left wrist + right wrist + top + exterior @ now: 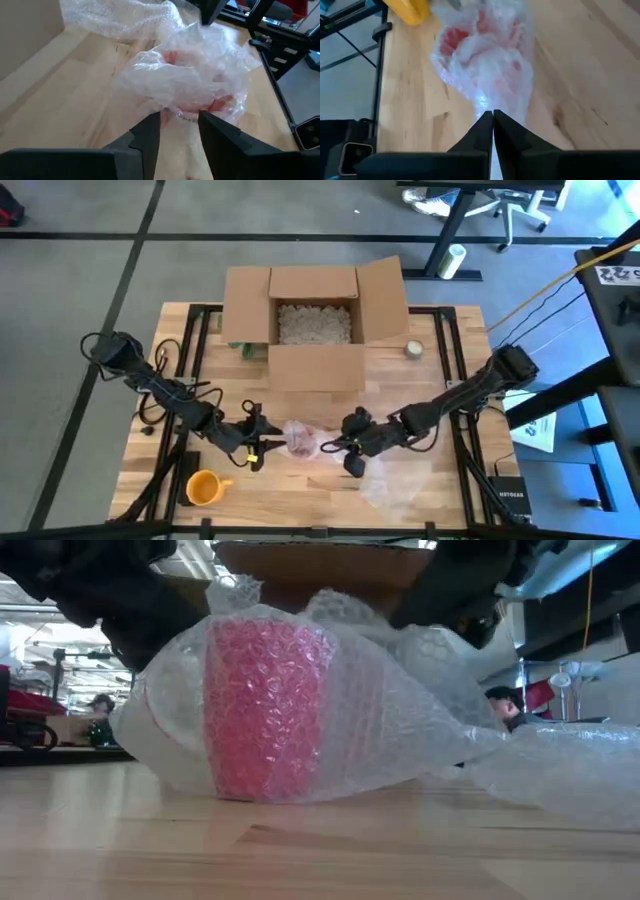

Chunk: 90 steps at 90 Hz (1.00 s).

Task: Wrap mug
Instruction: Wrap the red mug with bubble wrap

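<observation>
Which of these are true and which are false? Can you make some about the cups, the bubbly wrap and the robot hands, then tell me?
1. The red mug is covered in bubble wrap. True.
2. The orange mug is inside the cardboard box. False: it sits on the table near the front edge, by the left arm.
3. The right gripper is shut above the bubble wrap. True.
4. The left gripper is shut tight. False: its fingers are apart, right by the wrapped mug.
5. The box is closed. False: its flaps are open.
</observation>
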Motion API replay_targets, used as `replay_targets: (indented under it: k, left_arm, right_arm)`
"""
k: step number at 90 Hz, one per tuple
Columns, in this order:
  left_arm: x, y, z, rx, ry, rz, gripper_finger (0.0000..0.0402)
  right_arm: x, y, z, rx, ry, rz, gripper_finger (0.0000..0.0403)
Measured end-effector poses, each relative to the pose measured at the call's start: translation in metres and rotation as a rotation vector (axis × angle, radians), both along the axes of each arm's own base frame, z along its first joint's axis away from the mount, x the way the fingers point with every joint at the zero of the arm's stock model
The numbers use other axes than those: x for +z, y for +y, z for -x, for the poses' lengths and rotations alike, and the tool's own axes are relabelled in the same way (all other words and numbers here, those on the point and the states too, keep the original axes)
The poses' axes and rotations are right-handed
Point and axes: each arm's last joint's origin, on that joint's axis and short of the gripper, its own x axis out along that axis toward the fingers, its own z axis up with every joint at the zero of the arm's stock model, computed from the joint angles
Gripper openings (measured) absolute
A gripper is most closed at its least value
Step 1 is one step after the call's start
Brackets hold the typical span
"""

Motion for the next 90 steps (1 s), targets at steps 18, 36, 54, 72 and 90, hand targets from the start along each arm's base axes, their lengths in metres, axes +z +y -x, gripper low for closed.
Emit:
replay_targets:
  k: [18, 36, 54, 72, 90]
  left_arm:
    - [0.000, 0.000, 0.000, 0.000, -0.006, 0.005, 0.0117]
    - [0.001, 0.000, 0.000, 0.001, -0.010, 0.010, 0.0117]
    - [0.002, 0.000, -0.001, 0.002, -0.018, 0.017, 0.0117]
    - [0.003, -0.001, -0.001, 0.000, -0.030, 0.020, 0.0117]
    - [0.003, -0.001, -0.001, -0.001, -0.030, 0.019, 0.0117]
  right_arm:
    - [-0.008, 0.002, 0.001, -0.011, 0.053, -0.032, 0.0000]
    - [-0.013, 0.008, -0.010, 0.028, -0.024, -0.038, 0.0000]
    - [-0.022, 0.004, -0.023, 0.025, -0.075, -0.029, 0.0000]
    - [-0.020, -0.004, -0.035, 0.027, -0.165, -0.008, 0.0000]
    - [-0.013, -0.008, -0.042, 0.037, -0.223, 0.009, 0.0000]
